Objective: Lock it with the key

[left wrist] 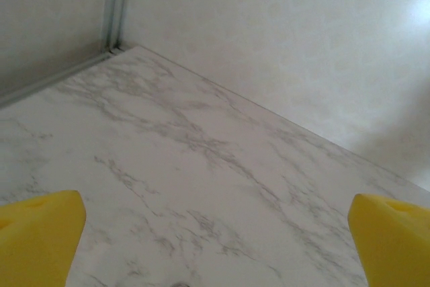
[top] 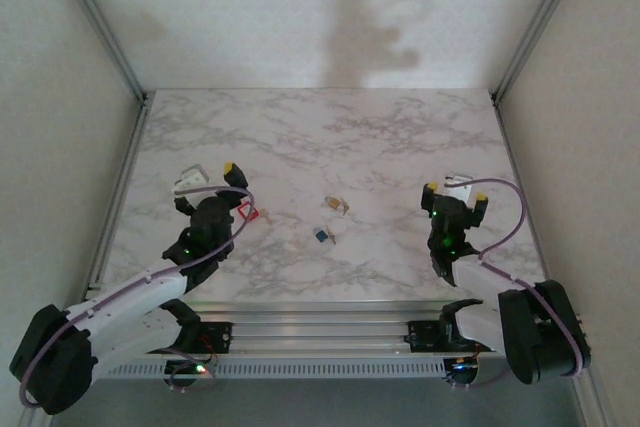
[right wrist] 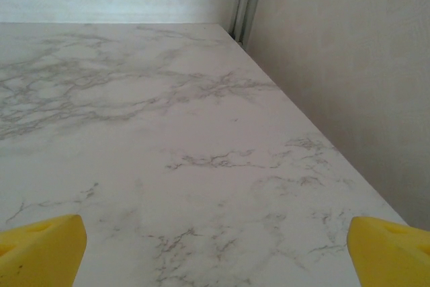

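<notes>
In the top view a small brass lock (top: 338,206) lies near the middle of the marble table (top: 330,137). A small blue lock with a brass-coloured key (top: 322,236) lies just in front of it. Both are loose and apart from either gripper. My left gripper (top: 207,176) hovers open to their left, its yellow fingers (left wrist: 40,236) wide apart over bare marble with nothing between them. My right gripper (top: 456,193) stands open to the right of the locks. Its yellow fingers (right wrist: 393,250) are also spread with nothing between them.
A small red item (top: 248,213) lies on the table beside the left arm's wrist. Pale walls with metal posts (top: 100,22) close the table at the left, the back and the right. An aluminium rail (top: 320,332) runs along the near edge.
</notes>
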`<act>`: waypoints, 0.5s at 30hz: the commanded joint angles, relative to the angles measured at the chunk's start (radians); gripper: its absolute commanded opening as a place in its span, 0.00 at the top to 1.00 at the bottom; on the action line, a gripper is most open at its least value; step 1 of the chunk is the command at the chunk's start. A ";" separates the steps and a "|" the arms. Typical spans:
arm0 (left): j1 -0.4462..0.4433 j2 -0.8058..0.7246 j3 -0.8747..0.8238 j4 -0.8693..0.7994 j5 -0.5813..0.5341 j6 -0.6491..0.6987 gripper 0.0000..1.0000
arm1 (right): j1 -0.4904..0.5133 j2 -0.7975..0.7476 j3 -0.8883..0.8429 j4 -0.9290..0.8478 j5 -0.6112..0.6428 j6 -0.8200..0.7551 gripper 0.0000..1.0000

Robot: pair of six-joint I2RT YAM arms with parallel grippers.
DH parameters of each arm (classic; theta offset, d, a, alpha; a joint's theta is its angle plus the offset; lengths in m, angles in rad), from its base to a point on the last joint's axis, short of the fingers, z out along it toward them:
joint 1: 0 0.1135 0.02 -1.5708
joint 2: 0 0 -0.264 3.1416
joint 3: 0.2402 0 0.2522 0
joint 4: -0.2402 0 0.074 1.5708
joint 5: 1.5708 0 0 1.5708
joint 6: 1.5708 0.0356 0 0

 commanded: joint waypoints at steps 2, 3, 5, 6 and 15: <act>0.078 0.016 0.027 0.085 0.061 0.120 0.01 | -0.041 0.094 0.014 0.152 -0.078 0.011 0.01; 0.104 0.022 0.032 0.071 0.111 0.119 0.00 | -0.049 0.121 0.022 0.158 -0.083 0.010 0.01; 0.163 0.044 0.046 0.037 0.171 0.103 0.00 | -0.059 0.173 0.038 0.194 -0.077 -0.002 0.01; 0.185 0.052 0.050 0.027 0.190 0.101 0.01 | -0.060 0.182 0.043 0.201 -0.099 -0.007 0.01; 0.360 0.102 0.012 0.055 0.297 0.089 0.00 | -0.117 0.259 0.038 0.285 -0.199 0.048 0.01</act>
